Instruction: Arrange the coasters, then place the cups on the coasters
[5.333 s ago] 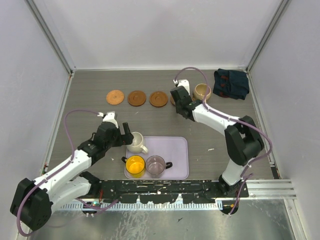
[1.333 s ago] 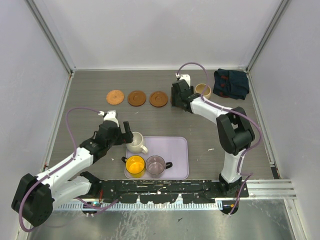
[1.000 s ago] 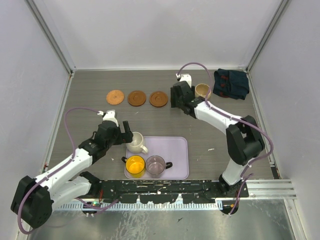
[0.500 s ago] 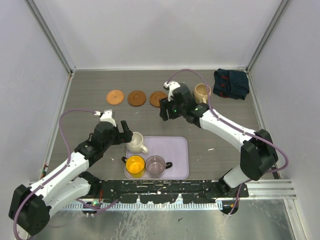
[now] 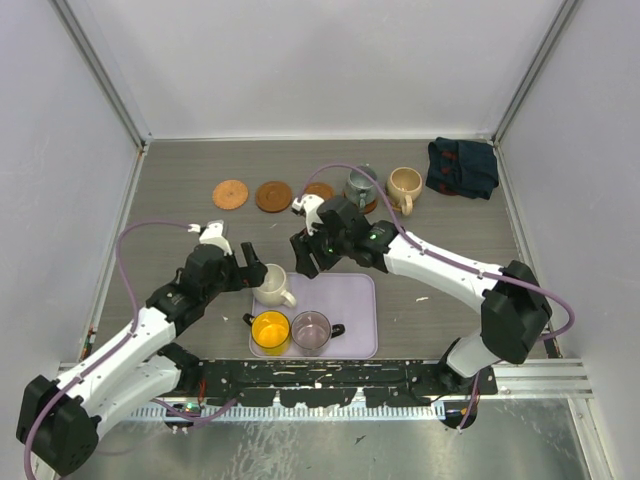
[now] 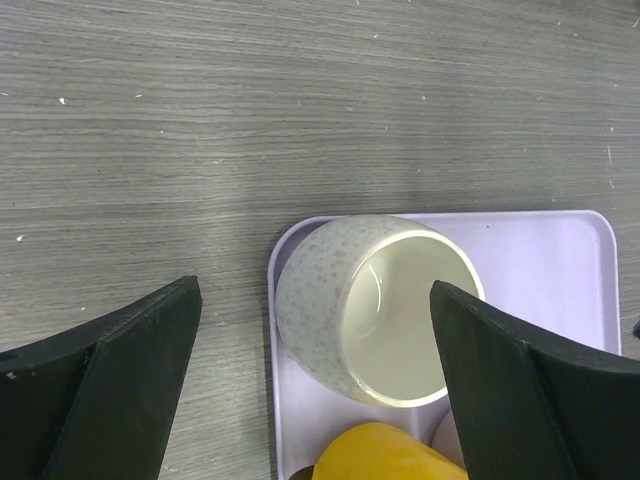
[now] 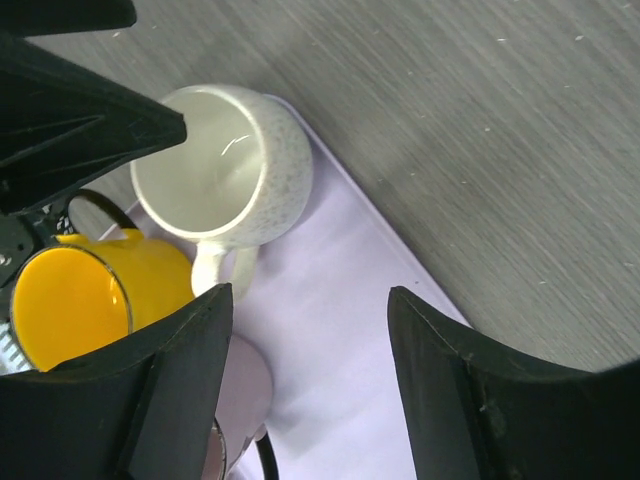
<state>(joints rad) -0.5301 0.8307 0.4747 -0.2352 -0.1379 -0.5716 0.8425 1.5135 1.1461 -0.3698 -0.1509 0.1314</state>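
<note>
The lavender tray (image 5: 355,312) at lower centre held 3 cups: cream cup (image 5: 272,285), yellow cup (image 5: 270,330), glass cup (image 5: 311,330). Left gripper (image 6: 312,300) was spread wide around the cream cup, not touching it. Right gripper (image 7: 310,295) hung spread above the tray. 2 more, grey-green cup (image 5: 360,187) and beige cup (image 5: 404,185), stood at upper centre beside 3 bare coasters (image 5: 230,193)

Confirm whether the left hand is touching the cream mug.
Cannot tell. In the left wrist view one finger stands clear of the cream mug, but the other overlaps its rim. From above, the left hand hides any gap.
</note>
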